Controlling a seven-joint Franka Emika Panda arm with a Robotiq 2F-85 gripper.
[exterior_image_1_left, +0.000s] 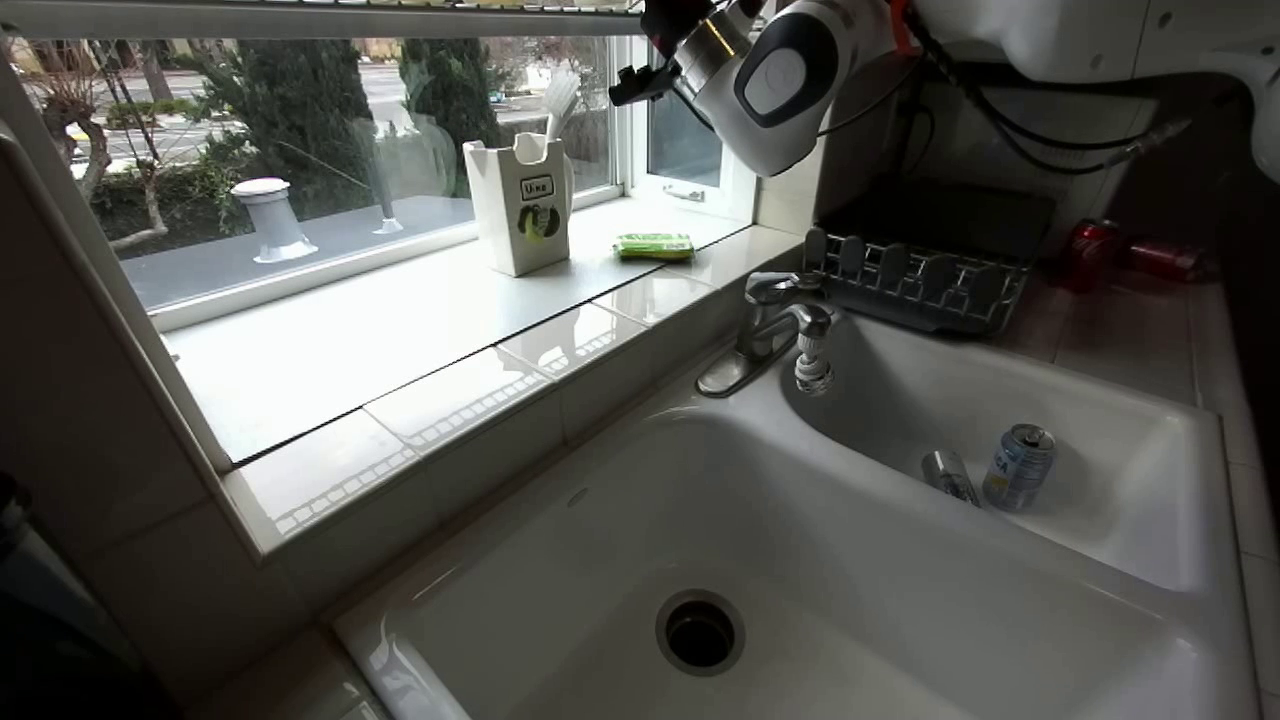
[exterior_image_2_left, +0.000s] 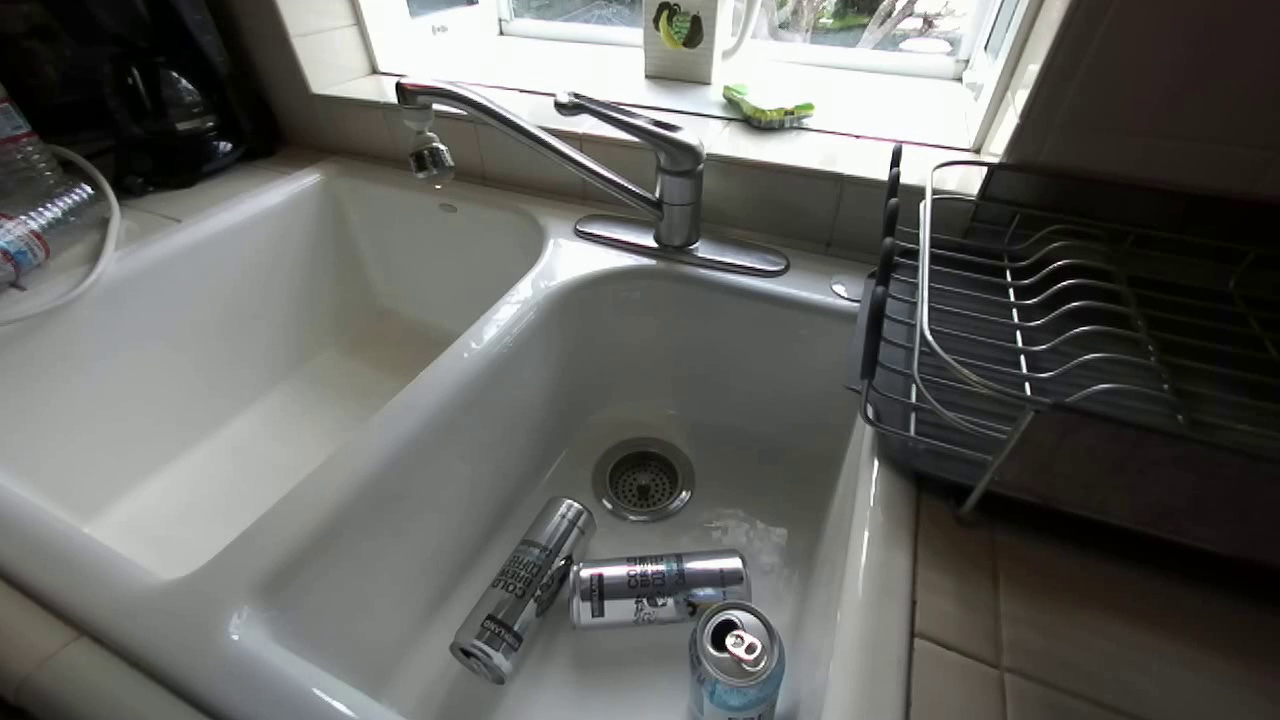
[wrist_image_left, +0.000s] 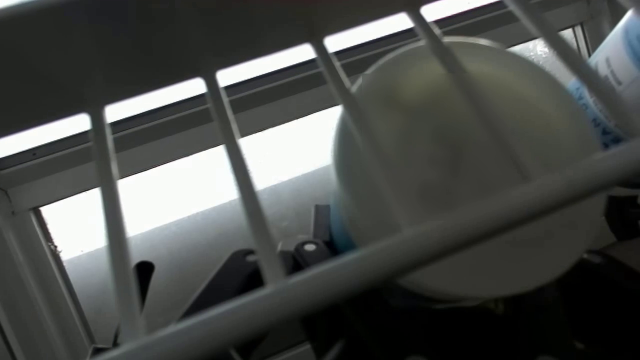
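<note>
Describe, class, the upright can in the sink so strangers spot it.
Find the white double sink, then its basin beside the dish rack. Inside is the blue-labelled can: it alone stands upright, while both neighbouring silver cans lie on their sides.

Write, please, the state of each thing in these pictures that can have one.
Gripper: fingers either side of the tub; grip unclear
Tub: round end facing the wrist view
Faucet: no stream visible
Large-basin drain: no strainer visible
Small-basin drain: strainer in
Two silver cans: lying
Blue can: upright, opened
Red cans: one upright, one lying
Jug: upright
Green packet: lying on the sill
</note>
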